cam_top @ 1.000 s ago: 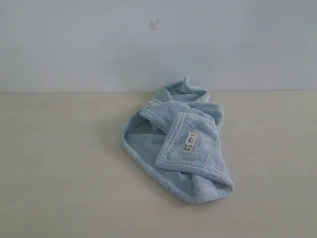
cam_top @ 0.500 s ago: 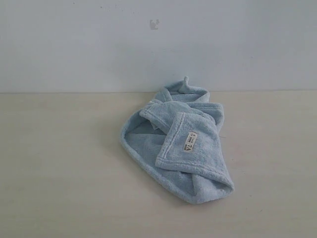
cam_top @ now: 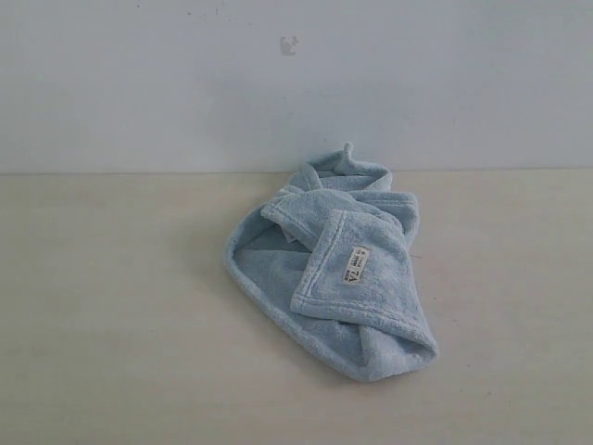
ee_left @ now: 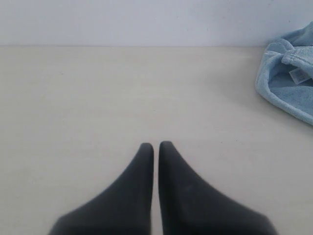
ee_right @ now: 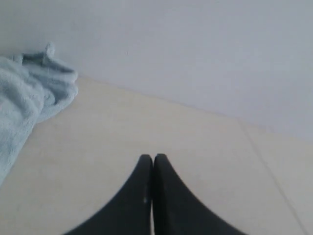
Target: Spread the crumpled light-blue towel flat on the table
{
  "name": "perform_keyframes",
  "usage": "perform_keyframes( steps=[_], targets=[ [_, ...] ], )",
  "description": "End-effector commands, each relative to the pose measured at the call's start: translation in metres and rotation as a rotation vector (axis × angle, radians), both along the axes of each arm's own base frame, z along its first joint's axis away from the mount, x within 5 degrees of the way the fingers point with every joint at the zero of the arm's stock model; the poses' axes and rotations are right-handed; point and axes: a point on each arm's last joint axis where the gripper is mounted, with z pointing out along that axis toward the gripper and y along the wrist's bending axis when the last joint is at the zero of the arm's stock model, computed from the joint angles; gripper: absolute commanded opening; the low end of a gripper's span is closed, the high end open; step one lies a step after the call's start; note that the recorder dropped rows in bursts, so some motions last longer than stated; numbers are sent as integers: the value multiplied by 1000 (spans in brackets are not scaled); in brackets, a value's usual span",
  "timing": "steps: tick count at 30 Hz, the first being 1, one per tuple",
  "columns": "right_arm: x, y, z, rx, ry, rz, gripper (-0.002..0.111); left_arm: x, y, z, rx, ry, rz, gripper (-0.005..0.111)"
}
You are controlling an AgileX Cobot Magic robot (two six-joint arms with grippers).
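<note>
Approach step: towel (cam_top: 334, 269) crumpled on table (cam_top: 111, 324). Left gripper (ee_left: 155, 145) and right gripper (ee_right: 152, 156) closed, empty. To be opened next, corners grasped.

A plain white wall (cam_top: 139, 83) stands beyond the left claw (ee_left: 152, 145) and right claw (ee_right: 149, 157), bearing one small grey mark (cam_top: 289, 44).

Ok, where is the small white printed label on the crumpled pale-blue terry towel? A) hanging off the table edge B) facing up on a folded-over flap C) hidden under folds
B: the small white printed label lies face up on a hemmed flap of the pale-blue terry towel.
</note>
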Motion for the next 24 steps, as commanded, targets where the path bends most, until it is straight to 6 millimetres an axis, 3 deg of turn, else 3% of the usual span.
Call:
perform_keyframes(
  steps=[1,5,8,12,14,17,20,24],
  targets=[
    [-2,0,26,-21,-289,4,0,0,0,3,3,-22,2,4],
    [-6,1,40,92,-453,21,0,0,0,3,3,-22,2,4],
    [-12,1,53,327,-617,85,0,0,0,3,3,-22,2,4],
    [-30,3,75,660,-912,289,0,0,0,3,3,-22,2,4],
    [-39,3,83,687,-1036,364,0,0,0,3,3,-22,2,4],
    [-46,4,87,467,-1132,292,0,0,0,3,3,-22,2,4],
    [-41,10,84,36,-1072,143,0,0,0,3,3,-22,2,4],
    [-35,31,76,-493,-971,179,0,0,0,3,3,-22,2,4]
  ],
)
